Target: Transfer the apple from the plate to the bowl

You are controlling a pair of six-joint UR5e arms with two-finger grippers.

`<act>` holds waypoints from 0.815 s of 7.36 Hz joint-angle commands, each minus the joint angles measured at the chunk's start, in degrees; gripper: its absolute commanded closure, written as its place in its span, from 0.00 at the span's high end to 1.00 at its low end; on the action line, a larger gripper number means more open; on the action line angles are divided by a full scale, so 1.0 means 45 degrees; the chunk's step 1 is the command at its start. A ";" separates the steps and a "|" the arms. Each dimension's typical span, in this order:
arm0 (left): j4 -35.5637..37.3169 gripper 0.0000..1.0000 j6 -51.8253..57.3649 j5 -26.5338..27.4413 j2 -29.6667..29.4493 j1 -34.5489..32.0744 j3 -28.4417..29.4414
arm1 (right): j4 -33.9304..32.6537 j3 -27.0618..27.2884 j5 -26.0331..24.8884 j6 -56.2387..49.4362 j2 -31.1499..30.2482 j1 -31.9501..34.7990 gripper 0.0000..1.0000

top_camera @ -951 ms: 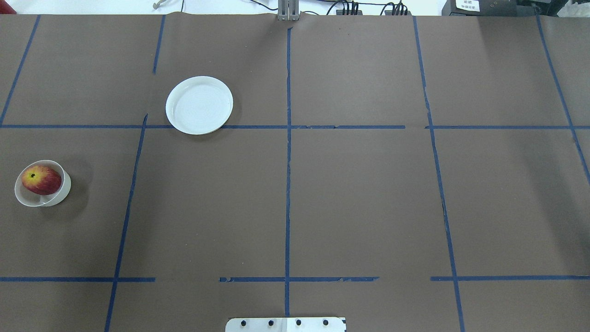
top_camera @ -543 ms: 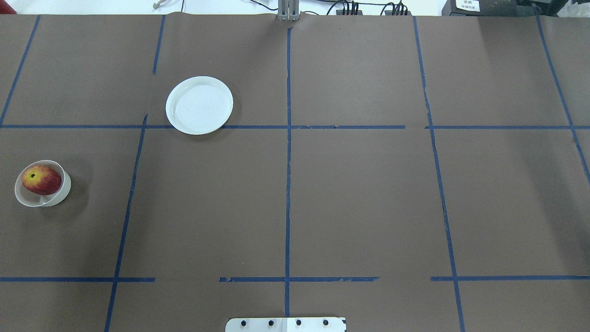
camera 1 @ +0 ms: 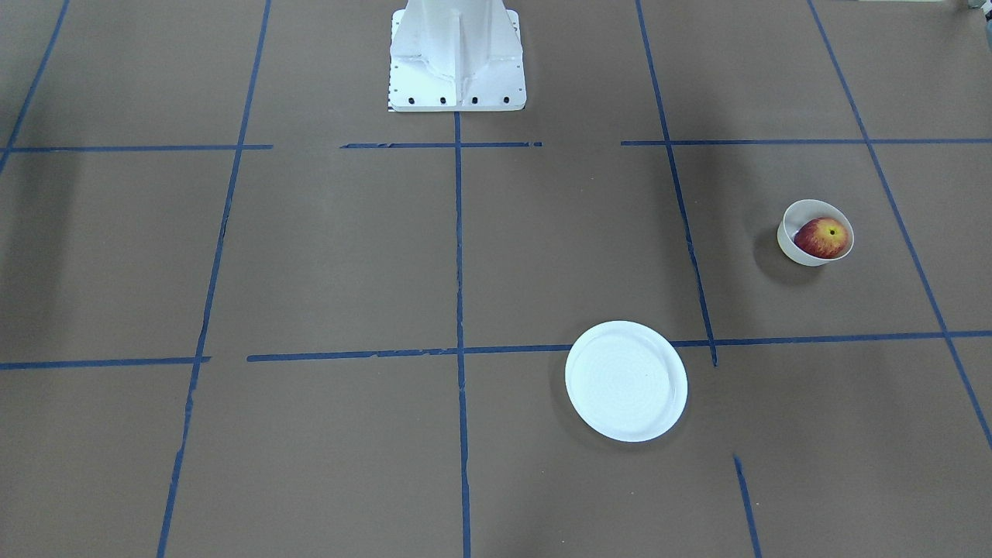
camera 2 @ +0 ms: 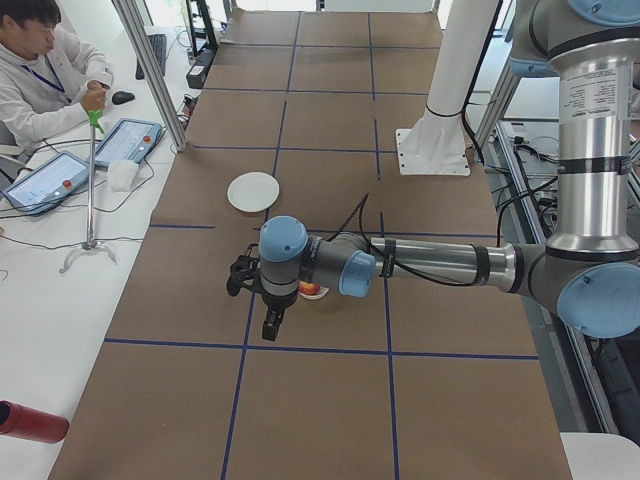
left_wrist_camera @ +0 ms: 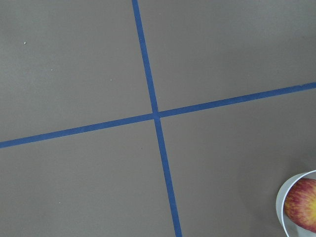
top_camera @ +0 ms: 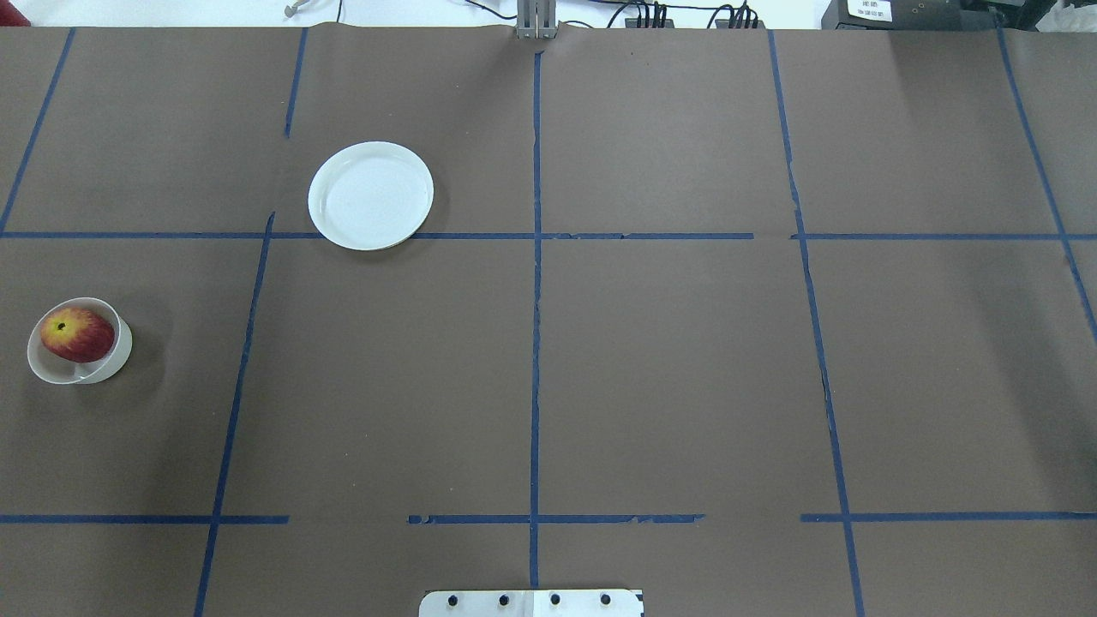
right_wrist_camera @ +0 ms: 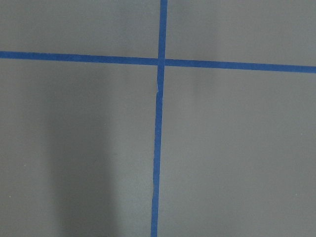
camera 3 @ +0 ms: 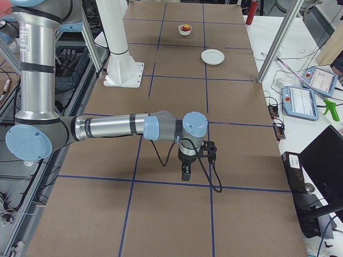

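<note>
Overhead, front views oppose; both share plate (top_camera: 370,195), bowl (top_camera: 123,346).

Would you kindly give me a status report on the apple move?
Left gripper, right gripper hover, state unclear. Apple in bowl; plate empty. Nothing seen in the way.

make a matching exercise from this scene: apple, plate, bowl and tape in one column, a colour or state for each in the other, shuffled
Column one:
1 apple
2 plate
3 bowl
4 tape

Column two:
A blue, laid in crossing lines
B white, flat, nothing on it
C small and deep, holds the fruit
D red with a yellow patch, sits inside a dish

Pairs: 1-D, 2-B, 3-C, 4-A
</note>
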 commanded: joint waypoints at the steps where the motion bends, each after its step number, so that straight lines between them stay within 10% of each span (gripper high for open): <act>1: -0.0004 1.00 0.0007 -0.0004 -0.0102 -0.0001 0.0308 | 0.0000 0.0006 0.0000 0.0002 0.0000 0.0000 1.00; 6: -0.1293 1.00 -0.0128 -0.0101 -0.0180 -0.0078 0.1053 | 0.0000 0.0006 0.0000 -0.0017 0.0000 0.0000 1.00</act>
